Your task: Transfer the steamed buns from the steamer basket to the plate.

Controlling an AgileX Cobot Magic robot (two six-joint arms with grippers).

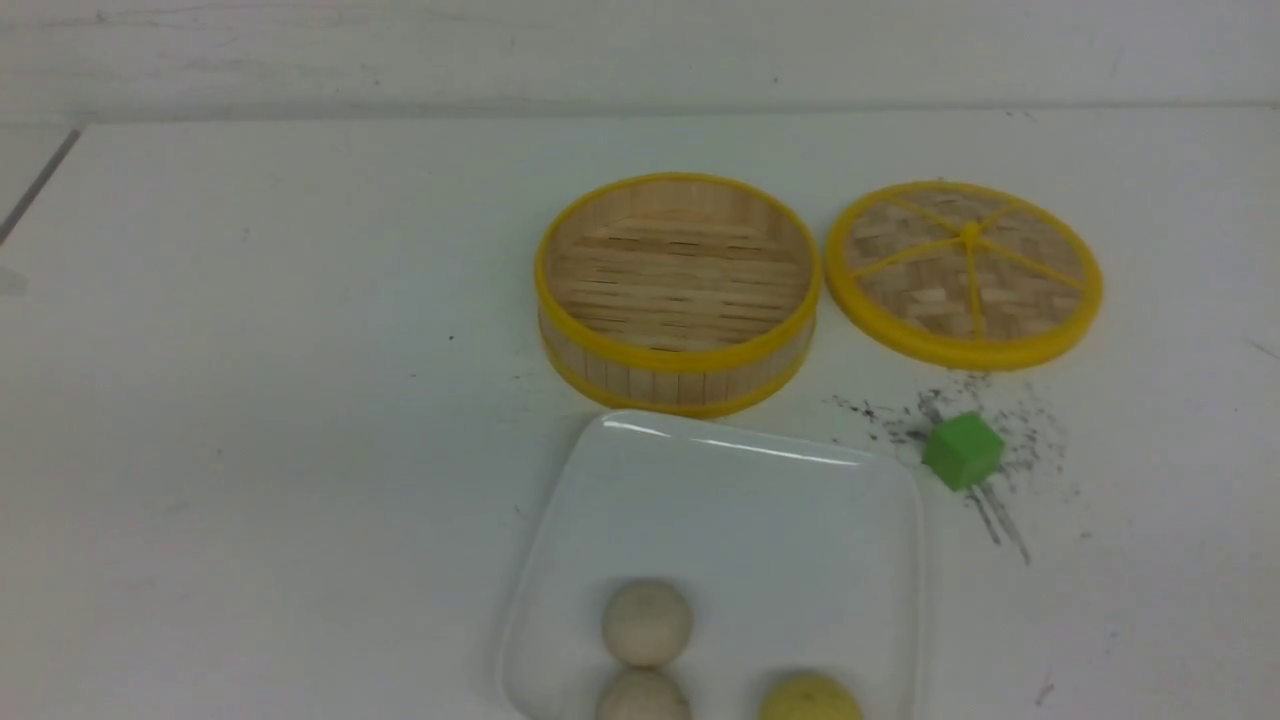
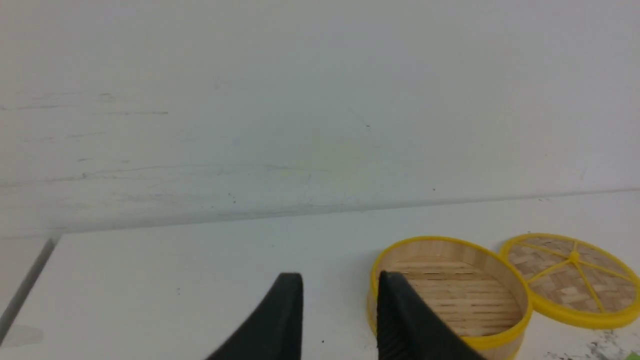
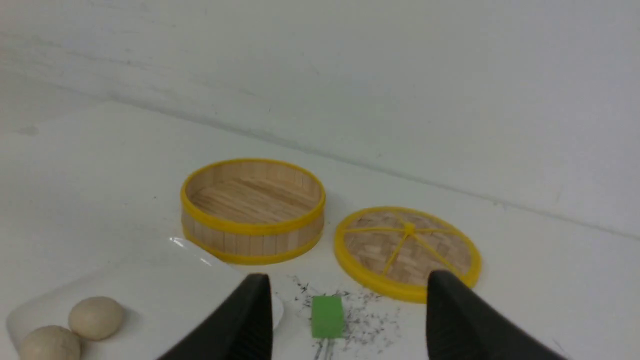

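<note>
worktop [image 1: 250, 400]: white, plain, grey scuff marks near 4 o'clock of front view
left pincer [image 2: 340, 305]: seen only in left wrist view; two black fingers [image 2: 280, 320] with a narrow gap between them, nothing in the gap; raised off the worktop, basket well beyond its tips, far below
steamer basket [image 1: 678, 350]: centre of front view, upright, bamboo walls, yellow rims, slat floor bare, no buns inside
plate [image 1: 740, 500]: white square, at 6 o'clock of basket, far edge just short of basket wall, whether touching cannot tell
steamed buns: all three on plate, near its close edge
off-white bun [image 1: 647, 622]: on left part of plate, whole ball visible
second off-white bun [image 1: 642, 700]: at 6 o'clock of the first, just beside it, cut by frame edge
pale yellow bun [image 1: 808, 700]: at 3 o'clock of second bun, apart from it, cut by frame edge
lid [image 1: 965, 272]: flat woven disc, yellow rim and spokes, at 3 o'clock of basket, close beside, lying flat on worktop
green cube [image 1: 962, 450]: at 6 o'clock of lid, off plate's far right corner, sits on the dark scuffs
right pincer [image 3: 350, 310]: seen only in right wrist view; black fingers [image 3: 450, 320] wide apart, empty, above worktop, cube visible between them further off
</note>
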